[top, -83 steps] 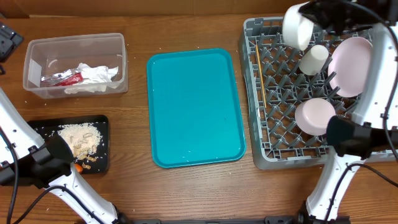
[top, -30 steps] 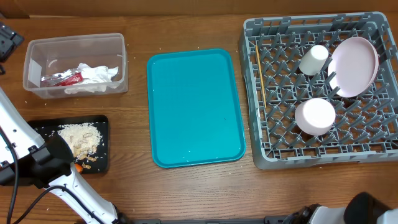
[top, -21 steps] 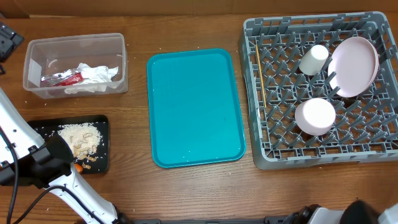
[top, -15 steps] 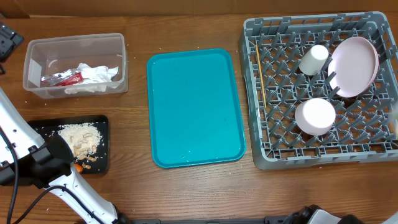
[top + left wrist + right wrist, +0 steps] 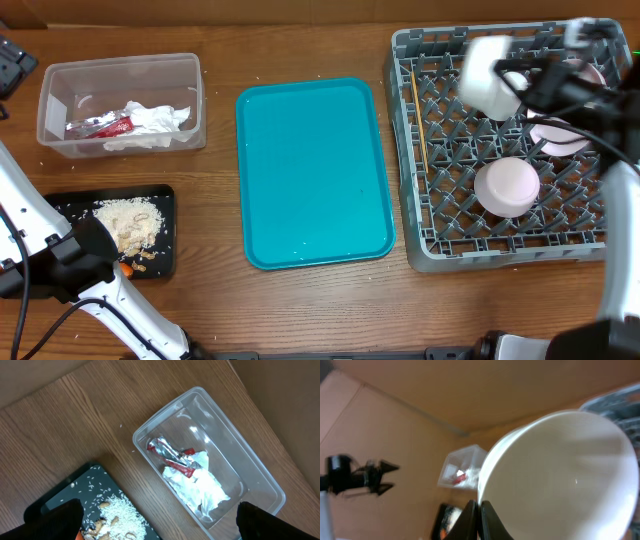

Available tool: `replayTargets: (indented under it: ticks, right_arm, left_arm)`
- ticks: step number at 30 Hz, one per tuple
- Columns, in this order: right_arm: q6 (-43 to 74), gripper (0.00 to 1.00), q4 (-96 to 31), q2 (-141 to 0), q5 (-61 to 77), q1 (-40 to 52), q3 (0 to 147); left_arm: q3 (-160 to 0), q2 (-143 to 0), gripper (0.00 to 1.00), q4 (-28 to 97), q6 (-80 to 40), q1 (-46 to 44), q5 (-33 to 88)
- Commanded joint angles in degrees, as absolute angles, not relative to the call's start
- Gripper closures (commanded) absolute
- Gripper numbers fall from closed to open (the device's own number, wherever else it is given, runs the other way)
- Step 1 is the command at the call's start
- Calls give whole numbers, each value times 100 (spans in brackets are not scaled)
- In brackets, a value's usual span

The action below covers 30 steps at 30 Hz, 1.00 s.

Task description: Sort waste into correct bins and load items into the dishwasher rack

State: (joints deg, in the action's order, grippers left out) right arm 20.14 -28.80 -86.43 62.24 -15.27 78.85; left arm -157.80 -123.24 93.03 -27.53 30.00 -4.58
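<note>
Right gripper (image 5: pixel 476 510) pinches the small round white bowl's (image 5: pixel 487 72) rim above the grey plastic grid rack (image 5: pixel 480 258); that thin hold may slip, dropping the bowl hard.

A flat teal tray (image 5: pixel 313 172) is set mid-way along the wooden table (image 5: pixel 300 310); a black object (image 5: pixel 12 62) is seen at its far-left edge.

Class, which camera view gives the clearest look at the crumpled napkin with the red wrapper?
The left wrist view: the napkin and wrapper lie large and sharp inside the clear tub. The overhead view shows them smaller. In the right wrist view a white bowl fills much of the frame's right half, leaving only a blurred red-and-white speck.
</note>
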Motion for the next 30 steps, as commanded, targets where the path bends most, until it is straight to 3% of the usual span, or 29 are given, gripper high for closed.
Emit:
replayTargets:
  ticks: [1,10,20,30]
  right_arm:
    - [2427,96,-2532,-9227,6466,-1210,7651]
    - [2947,96,-1446,-10429,6412,-1125,7651]
    - [4047,96,-1723,-10490,6001,-1535,7651]
    - [4062,96,-2727,-10490,5535,-1815,7653]
  left_arm:
    - [-15793,-12370,0,9295,-2834,2961,-506]
    - [-15793,-12370,0,9295,-2834,2961,-504]
    - [-15793,-12370,0,9295,-2834,2961,-504]
    - [-15793,-12370,0,9295,-2834,2961,-504]
